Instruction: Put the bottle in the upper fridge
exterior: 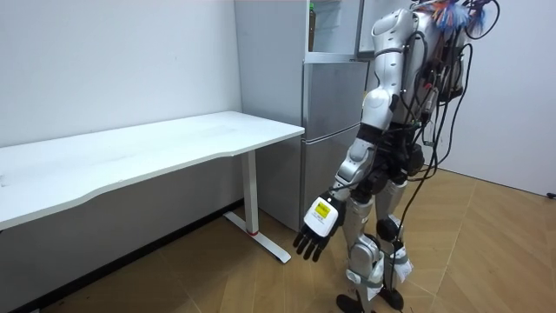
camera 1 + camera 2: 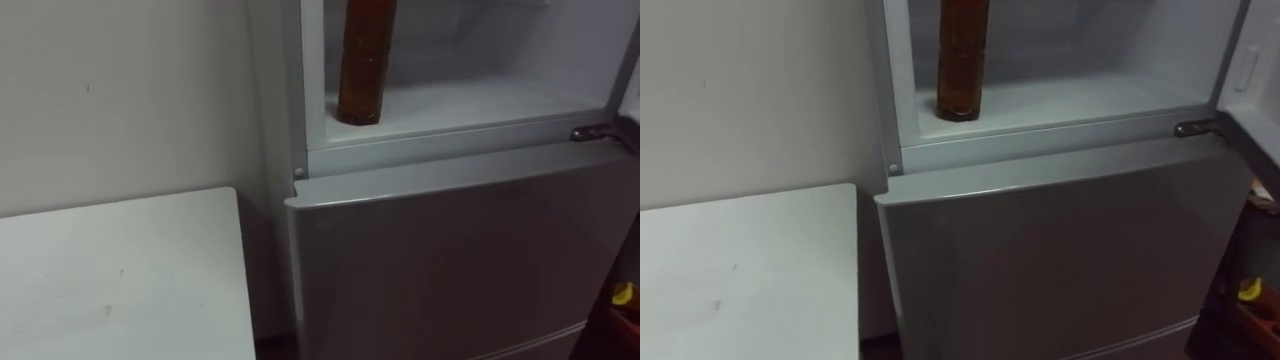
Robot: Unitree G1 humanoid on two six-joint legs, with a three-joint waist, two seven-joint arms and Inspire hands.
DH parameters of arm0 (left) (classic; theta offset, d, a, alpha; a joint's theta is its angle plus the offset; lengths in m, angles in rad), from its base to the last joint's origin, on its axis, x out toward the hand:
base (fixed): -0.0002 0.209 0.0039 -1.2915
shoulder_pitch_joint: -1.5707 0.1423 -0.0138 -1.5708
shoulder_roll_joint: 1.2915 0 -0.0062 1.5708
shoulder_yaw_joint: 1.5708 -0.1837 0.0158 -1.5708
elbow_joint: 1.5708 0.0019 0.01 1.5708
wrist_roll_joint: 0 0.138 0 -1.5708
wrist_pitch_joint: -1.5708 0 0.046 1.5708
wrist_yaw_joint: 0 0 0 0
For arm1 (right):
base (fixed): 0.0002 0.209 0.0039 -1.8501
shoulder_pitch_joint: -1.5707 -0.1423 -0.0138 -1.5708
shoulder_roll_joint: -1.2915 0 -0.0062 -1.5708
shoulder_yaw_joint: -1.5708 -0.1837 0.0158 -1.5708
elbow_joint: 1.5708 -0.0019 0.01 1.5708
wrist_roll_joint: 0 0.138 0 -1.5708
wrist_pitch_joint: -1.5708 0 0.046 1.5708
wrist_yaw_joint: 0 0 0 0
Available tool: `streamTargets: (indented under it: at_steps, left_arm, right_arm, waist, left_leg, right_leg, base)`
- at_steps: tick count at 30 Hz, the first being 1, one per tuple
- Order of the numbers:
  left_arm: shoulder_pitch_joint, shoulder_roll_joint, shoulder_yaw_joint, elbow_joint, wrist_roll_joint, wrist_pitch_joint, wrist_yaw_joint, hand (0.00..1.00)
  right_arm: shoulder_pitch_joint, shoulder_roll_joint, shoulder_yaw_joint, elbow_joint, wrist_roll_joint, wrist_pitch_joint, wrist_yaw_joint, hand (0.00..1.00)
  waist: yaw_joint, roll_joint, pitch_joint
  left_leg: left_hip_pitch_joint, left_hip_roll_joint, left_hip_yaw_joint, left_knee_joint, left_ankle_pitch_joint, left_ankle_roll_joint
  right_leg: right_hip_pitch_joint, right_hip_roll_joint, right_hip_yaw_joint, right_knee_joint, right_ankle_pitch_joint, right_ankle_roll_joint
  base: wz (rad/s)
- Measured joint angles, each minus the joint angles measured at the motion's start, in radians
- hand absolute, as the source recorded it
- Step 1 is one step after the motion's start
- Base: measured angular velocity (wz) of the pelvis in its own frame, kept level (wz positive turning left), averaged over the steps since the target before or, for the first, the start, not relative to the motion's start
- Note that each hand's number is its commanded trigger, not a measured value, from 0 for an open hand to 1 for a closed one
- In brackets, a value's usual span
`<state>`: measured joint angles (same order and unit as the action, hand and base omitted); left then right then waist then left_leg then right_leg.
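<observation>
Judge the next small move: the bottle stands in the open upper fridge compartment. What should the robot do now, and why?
Probably swing the upper door shut. The bottle already stands upright on the upper compartment's floor, near its left front corner, with nothing gripping it. The left hand hangs open at the robot's side, so placing looks finished.

A white table stands against the pale wall on a wooden floor.
</observation>
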<state>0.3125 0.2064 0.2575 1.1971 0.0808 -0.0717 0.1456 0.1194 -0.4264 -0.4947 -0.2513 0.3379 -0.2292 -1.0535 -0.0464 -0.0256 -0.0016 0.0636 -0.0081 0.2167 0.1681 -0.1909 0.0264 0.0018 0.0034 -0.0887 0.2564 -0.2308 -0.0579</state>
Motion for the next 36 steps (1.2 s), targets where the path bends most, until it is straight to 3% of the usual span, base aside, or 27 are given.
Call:
streamTargets:
  at_steps: [5, 15, 18, 28, 36]
  left_arm:
    - [-0.004, -0.003, -0.029, 0.0, -0.006, 0.0, 0.0, 0.0]
    - [-0.011, -0.003, -0.03, -0.004, 0.001, 0.0, -0.001, 0.0]
    - [-0.014, -0.002, -0.061, -0.008, 0.002, 0.002, 0.003, 0.0]
    - [-0.037, -0.001, -0.145, -0.013, 0.003, 0.003, 0.007, 0.0]
    - [-0.041, -0.002, -0.144, -0.008, 0.032, 0.021, 0.008, 0.0]
  right_arm:
    - [0.0, 0.0, 0.034, -0.005, -0.039, 0.0, 0.002, 0.0]
    - [0.0, 0.0, 0.081, -0.049, -0.112, 0.0, 0.121, 0.0]
    - [0.0, 0.0, 0.102, -0.068, -0.112, 0.001, 0.146, 0.0]
    - [-0.002, 0.008, 0.206, -0.08, -0.108, 0.0, 0.34, 0.0]
    - [-0.005, 0.019, 0.231, -0.081, -0.113, 0.0, 0.42, 0.0]
  waist:
    - [0.003, -0.004, 0.0009]
    - [0.01, -0.008, 0.001]
    - [0.012, -0.011, 0.0023]
    - [0.035, -0.012, 0.0046]
    - [0.063, -0.005, 0.0041]
  left_leg:
    - [0.0, 0.0, -0.001, 0.0, 0.0, 0.0]
    - [0.004, 0.001, -0.003, 0.0, 0.0, 0.0]
    - [0.016, 0.002, -0.008, 0.001, 0.0, 0.0]
    - [0.019, 0.012, -0.006, 0.002, 0.0, 0.0]
    - [0.016, 0.011, -0.007, 0.0, 0.0, 0.0]
  right_leg:
    - [0.001, 0.0, -0.001, -0.001, 0.0, 0.0]
    - [0.008, 0.0, 0.002, -0.002, 0.001, 0.0]
    - [0.03, -0.002, -0.011, -0.017, 0.003, -0.001]
    - [0.051, 0.001, -0.024, -0.042, 0.016, 0.0]
    - [0.053, 0.001, -0.026, -0.049, 0.019, 0.001]
  base:
    - [0.0]
    - [0.0]
    - [0.09]
    - [0.04]
    - [0.0]
